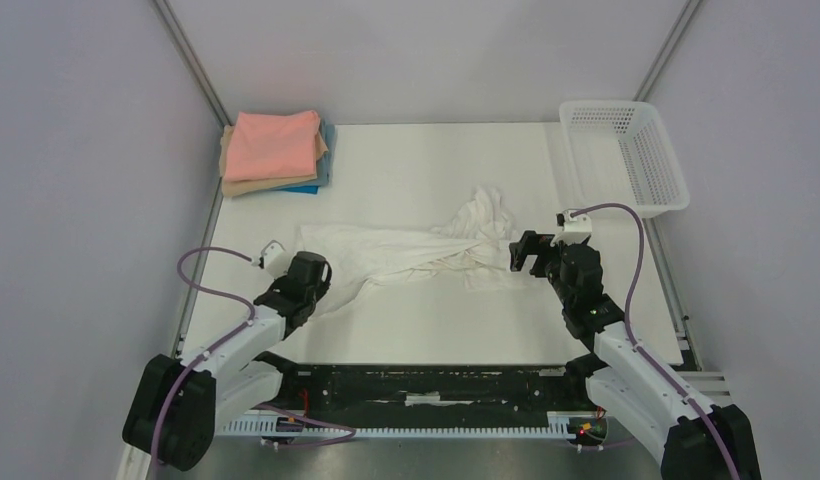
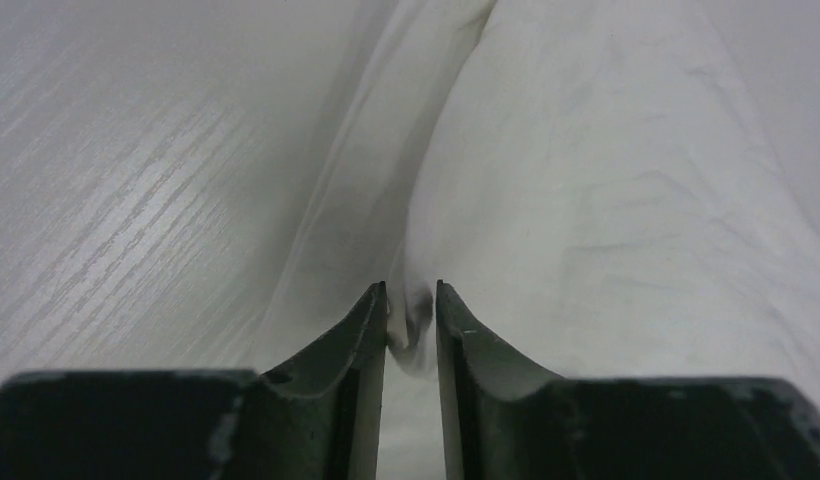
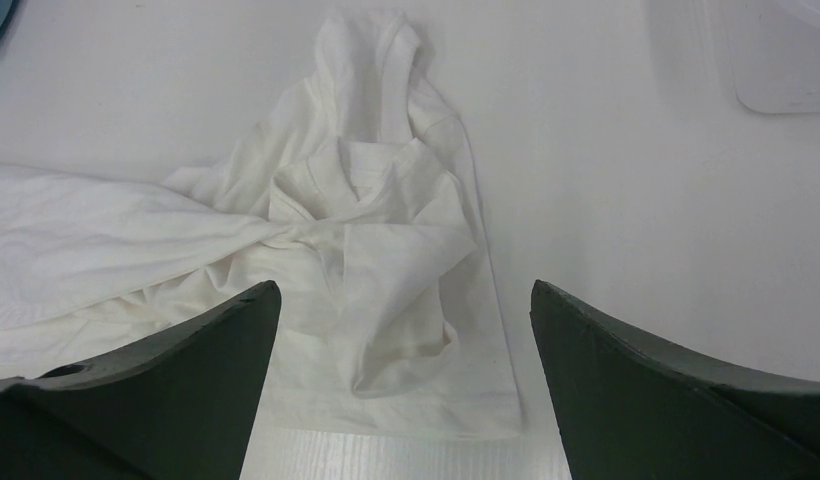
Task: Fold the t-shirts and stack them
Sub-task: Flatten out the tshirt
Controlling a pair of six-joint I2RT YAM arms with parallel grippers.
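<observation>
Top external view, done: a folded stack (image 1: pixel 274 152), salmon-pink on top of tan and blue, lies at the far left corner of the table (image 1: pixel 426 340).
Left to do: the white t-shirt (image 1: pixel 386 252) lies unfolded and twisted across the middle of the table; I judge that its folding has hardly begun.
Left gripper (image 2: pixel 411 292): at the shirt's left end, fingers narrow, with a fold of white cloth between them.
Right gripper (image 3: pixel 405 290): over the crumpled right end, fingers wide, holding nothing.
Basket (image 1: pixel 626 150): white mesh, at the far right corner, apart from the shirt.
In the way: only the twist in the cloth, it seems.
</observation>
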